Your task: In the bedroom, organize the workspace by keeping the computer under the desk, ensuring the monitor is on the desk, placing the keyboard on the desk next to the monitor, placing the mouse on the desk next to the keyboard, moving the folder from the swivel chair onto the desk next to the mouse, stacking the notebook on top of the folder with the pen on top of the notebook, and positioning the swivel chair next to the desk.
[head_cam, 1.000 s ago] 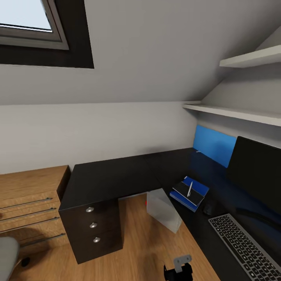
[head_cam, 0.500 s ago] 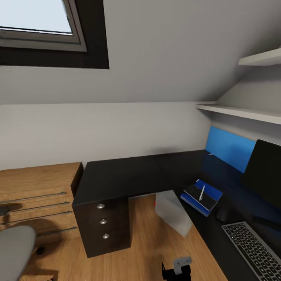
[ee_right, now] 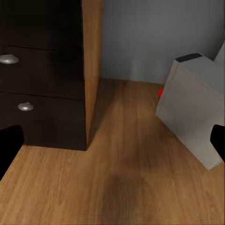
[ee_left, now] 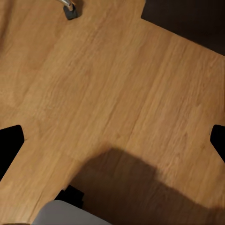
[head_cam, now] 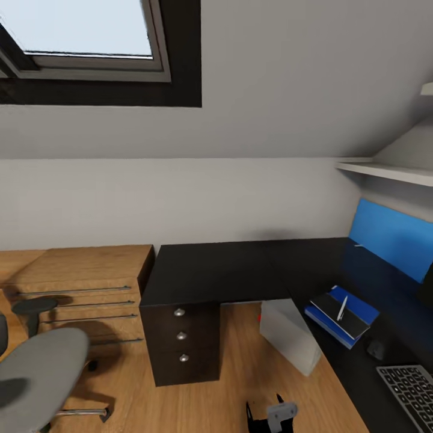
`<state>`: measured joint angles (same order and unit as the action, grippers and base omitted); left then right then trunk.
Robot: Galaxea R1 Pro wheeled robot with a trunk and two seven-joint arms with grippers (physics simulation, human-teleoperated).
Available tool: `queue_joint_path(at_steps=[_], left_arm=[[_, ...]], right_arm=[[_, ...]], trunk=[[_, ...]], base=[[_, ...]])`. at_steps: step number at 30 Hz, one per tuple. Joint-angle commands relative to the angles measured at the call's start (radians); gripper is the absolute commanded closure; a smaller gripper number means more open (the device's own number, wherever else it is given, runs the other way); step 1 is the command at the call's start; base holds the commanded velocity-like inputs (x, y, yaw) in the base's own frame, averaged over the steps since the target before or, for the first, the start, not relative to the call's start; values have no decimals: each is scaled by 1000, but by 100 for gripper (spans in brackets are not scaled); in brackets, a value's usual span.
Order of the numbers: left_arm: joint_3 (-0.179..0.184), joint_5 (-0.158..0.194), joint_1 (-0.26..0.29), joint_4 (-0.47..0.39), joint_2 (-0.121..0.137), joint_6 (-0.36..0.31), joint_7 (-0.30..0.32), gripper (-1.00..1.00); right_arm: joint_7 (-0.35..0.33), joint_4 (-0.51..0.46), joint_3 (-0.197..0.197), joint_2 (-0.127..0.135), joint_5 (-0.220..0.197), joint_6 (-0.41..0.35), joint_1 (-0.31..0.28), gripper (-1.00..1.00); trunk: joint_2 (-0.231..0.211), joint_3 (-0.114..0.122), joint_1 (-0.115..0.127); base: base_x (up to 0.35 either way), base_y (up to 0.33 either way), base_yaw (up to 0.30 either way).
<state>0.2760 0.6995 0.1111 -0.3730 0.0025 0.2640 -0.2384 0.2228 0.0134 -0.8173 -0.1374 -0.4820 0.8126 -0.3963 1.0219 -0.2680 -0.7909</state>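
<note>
At the far left of the head view stands the grey padded swivel chair with a dark round armrest (head_cam: 42, 373), on the wooden floor (head_cam: 240, 373) and well apart from the desk. Behind it is a light wooden cabinet with long metal handles (head_cam: 84, 282), and it touches the end of the big black shiny L-shaped surface (head_cam: 228, 270) with its black drawer unit with three round knobs (head_cam: 180, 343). Under the surface, next to the drawers, a white computer box (head_cam: 288, 337) stands tilted on the floor. Right of that, on the surface, lies the flat bright blue folder (head_cam: 361, 310) with a dark notebook (head_cam: 337, 311) on top and the thin white pen (head_cam: 341, 308) on top of that. Just past it is a small dark lump, maybe the little black mouse (head_cam: 377, 349), but it is hard to make out. The slim silver-grey keyboard with dark keys (head_cam: 412, 391) is at the bottom right corner. In the left wrist view the dark tips of the left pincer (ee_left: 112, 140) sit wide apart over the floor. In the right wrist view the right pincer (ee_right: 112, 140) is spread apart too, facing the drawers and the white box.
</note>
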Motion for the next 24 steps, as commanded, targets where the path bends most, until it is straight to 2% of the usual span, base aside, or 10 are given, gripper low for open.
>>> queue_joint_path(at_steps=[1, 3, 9, 17, 24], left_arm=[[8, 6, 1, 0, 1, 4, -7, -100], [9, 6, 1, 1, 1, 4, -7, -100], [9, 6, 1, 2, 1, 12, -7, -100], [11, 5, 1, 2, 1, 26, -7, -100], [11, 5, 1, 2, 1, 29, -7, -100]], right_arm=[[6, 2, -8, 0, 0, 16, 1, -100], [7, 2, -6, 4, 11, 78, 12, -100], [7, 3, -5, 8, 14, 162, 28, -100], [7, 3, -3, 14, 14, 175, 31, -100], [8, 3, -4, 14, 13, 171, 31, -100]], trunk=[[1, -1, 0], [1, -1, 0], [1, -1, 0], [1, 3, 0], [1, 13, 0]], base=[[0, 0, 284], [0, 0, 284], [0, 0, 284], [0, 0, 255], [-66, 0, 57]])
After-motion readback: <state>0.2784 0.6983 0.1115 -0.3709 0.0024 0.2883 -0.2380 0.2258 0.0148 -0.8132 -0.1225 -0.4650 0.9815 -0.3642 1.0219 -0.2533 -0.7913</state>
